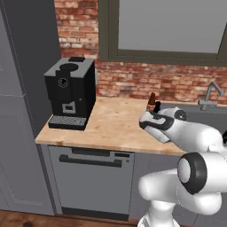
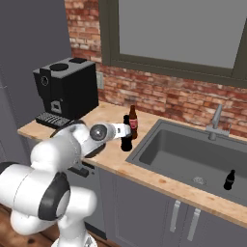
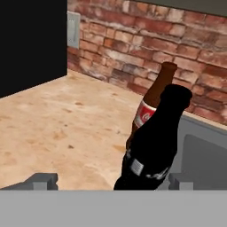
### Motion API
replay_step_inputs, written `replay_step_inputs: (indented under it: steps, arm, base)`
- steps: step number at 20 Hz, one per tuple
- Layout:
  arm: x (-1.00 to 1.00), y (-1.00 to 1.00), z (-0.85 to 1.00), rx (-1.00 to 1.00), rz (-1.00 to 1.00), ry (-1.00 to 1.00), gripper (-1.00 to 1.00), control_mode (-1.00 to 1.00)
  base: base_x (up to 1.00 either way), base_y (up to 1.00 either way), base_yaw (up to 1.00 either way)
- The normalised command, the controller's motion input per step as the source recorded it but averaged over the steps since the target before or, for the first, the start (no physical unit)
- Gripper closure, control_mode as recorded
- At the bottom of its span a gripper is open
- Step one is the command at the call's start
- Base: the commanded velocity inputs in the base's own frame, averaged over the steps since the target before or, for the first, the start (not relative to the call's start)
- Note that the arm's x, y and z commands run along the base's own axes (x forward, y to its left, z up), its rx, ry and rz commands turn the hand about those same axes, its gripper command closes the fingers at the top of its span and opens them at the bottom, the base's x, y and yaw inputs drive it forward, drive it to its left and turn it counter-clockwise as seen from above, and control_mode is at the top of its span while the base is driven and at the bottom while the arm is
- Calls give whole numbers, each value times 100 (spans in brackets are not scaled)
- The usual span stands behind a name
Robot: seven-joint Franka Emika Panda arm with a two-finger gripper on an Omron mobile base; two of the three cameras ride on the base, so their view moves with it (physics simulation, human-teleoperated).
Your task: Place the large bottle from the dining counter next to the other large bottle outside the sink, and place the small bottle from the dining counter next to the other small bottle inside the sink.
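The large bottle, glossy black, stands on the wooden countertop just left of the sink. Close behind it is the other large bottle, brown with a red label. My gripper is open. Its fingertips sit wide on either side of the black bottle's middle, with a gap on the left side. In the right base view the black bottle and the brown one stand side by side at my gripper. The other small bottle stands inside the basin. The dining counter and the small bottle are out of view.
A black coffee machine stands at the counter's left end. A chrome faucet rises behind the sink, against the brick wall. A dishwasher front sits below the counter.
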Motion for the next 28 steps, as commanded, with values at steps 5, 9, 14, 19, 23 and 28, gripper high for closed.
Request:
replay_step_inputs:
  steps: [5, 9, 14, 19, 23, 28]
  arm:
    - [0, 14, -10, -2, -18, 16, -100, -100]
    - [0, 8, -3, -1, -17, 13, -100, -100]
    - [0, 0, 15, 0, -14, 4, -100, -100]
    - [6, 0, 51, 2, -4, 0, -100, -100]
    - [8, 0, 59, 11, 0, 1, -100, -100]
    - [12, 0, 41, 14, 0, 8, -100, -100]
  base:
    - [0, 0, 0]
    - [0, 0, 0]
    - [0, 0, 0]
    - [0, 0, 0]
    - [0, 0, 0]
    - [0, 0, 0]
